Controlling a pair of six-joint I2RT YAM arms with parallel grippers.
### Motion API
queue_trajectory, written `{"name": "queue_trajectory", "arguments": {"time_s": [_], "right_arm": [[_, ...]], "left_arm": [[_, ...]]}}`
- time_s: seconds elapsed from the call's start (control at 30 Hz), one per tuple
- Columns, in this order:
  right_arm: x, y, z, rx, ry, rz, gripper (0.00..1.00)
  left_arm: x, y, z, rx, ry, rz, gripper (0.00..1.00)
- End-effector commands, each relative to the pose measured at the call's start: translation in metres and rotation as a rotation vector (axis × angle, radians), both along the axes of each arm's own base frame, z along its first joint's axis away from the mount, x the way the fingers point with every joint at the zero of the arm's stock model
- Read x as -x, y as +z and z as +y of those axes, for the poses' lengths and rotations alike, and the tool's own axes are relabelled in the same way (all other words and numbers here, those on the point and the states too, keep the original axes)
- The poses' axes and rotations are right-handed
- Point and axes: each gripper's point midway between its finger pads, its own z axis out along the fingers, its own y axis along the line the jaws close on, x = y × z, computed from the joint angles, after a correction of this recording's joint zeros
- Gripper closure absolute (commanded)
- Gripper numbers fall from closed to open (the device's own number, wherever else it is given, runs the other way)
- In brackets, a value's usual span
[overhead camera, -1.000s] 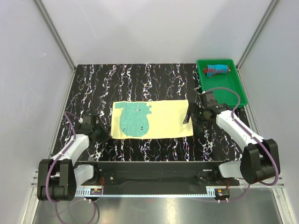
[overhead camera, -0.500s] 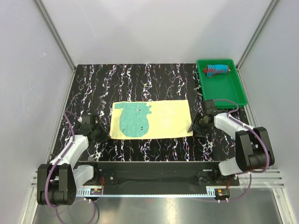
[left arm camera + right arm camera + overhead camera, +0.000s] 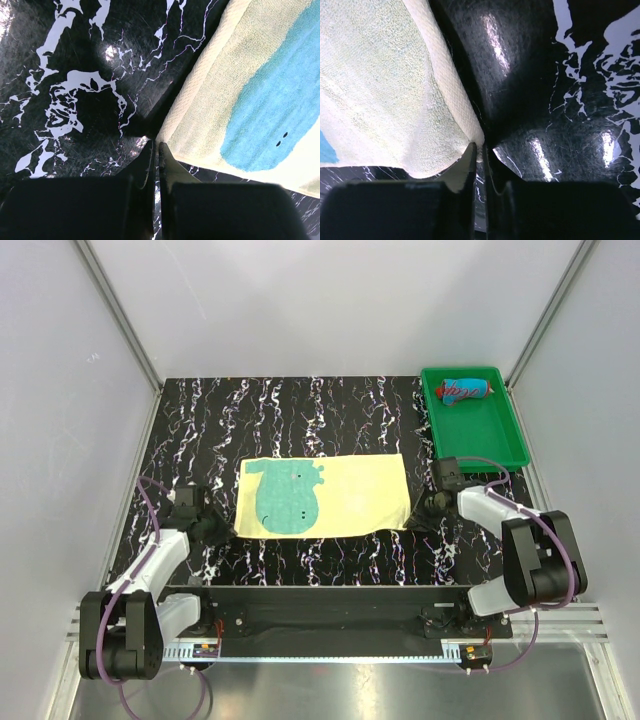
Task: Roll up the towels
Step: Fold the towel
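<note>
Left gripper (image 3: 156, 145) closed on the near-left corner of the pale yellow towel (image 3: 355, 495), right gripper (image 3: 480, 146) pinched on its near-right corner, towel spread flat on the black marbled table (image 3: 300, 410), blue towel (image 3: 464, 390) rolled, laid at the far end of the green tray (image 3: 500, 445).

Nubby cloth yellow towel (image 3: 225, 90), glossy marbled table (image 3: 75, 50), seemingly smooth plastic tray (image 3: 485, 430)
</note>
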Motion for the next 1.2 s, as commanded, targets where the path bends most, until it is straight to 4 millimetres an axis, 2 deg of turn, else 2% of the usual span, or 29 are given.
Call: {"name": "queue_trajectory", "arguments": {"time_s": [0.0,0.17,0.43,0.63,0.67,0.73,0.77,0.87,0.9,0.93,1.0,1.03,1.07,1.17], "right_arm": [[0.008,0.002,-0.005,0.02,-0.004,-0.001,0.91],[0.01,0.015,-0.004,0.0,-0.012,-0.034,1.0],[0.011,0.047,-0.003,-0.019,-0.026,-0.074,1.0],[-0.011,0.064,0.002,-0.018,-0.002,-0.093,1.0],[-0.015,0.067,0.002,-0.017,-0.001,-0.101,1.0],[-0.028,0.076,0.003,-0.01,0.002,-0.118,1.0],[-0.032,0.078,0.003,-0.006,0.005,-0.12,1.0],[-0.054,0.089,0.006,0.006,0.021,-0.137,1.0],[-0.058,0.084,0.006,0.013,0.028,-0.122,1.0],[-0.063,0.084,0.006,0.019,0.03,-0.12,1.0],[-0.075,0.084,0.008,0.027,0.037,-0.117,1.0],[-0.079,0.084,0.008,0.03,0.041,-0.117,1.0],[-0.087,0.089,0.01,0.029,0.045,-0.129,1.0],[-0.102,0.081,0.01,0.046,0.053,-0.106,1.0]], "left_arm": [[-0.017,0.018,0.004,-0.021,-0.001,-0.075,1.0],[-0.016,0.021,0.003,-0.014,0.002,-0.085,1.0],[-0.017,0.039,0.001,0.0,0.004,-0.122,1.0],[-0.027,0.06,0.001,-0.008,-0.009,-0.137,1.0],[-0.036,0.074,0.002,-0.014,-0.016,-0.164,1.0],[-0.04,0.076,0.003,-0.03,-0.03,-0.141,1.0],[-0.049,0.088,0.004,-0.044,-0.047,-0.162,1.0],[-0.062,0.088,0.006,-0.063,-0.075,-0.125,1.0],[-0.071,0.096,0.005,-0.064,-0.08,-0.139,1.0],[-0.076,0.09,0.005,-0.063,-0.085,-0.111,1.0],[-0.091,0.098,0.002,-0.05,-0.096,-0.129,1.0],[-0.096,0.091,0.002,-0.047,-0.096,-0.103,1.0],[-0.102,0.093,-0.001,-0.035,-0.107,-0.108,1.0],[-0.123,0.094,-0.005,-0.015,-0.128,-0.081,1.0]]}}
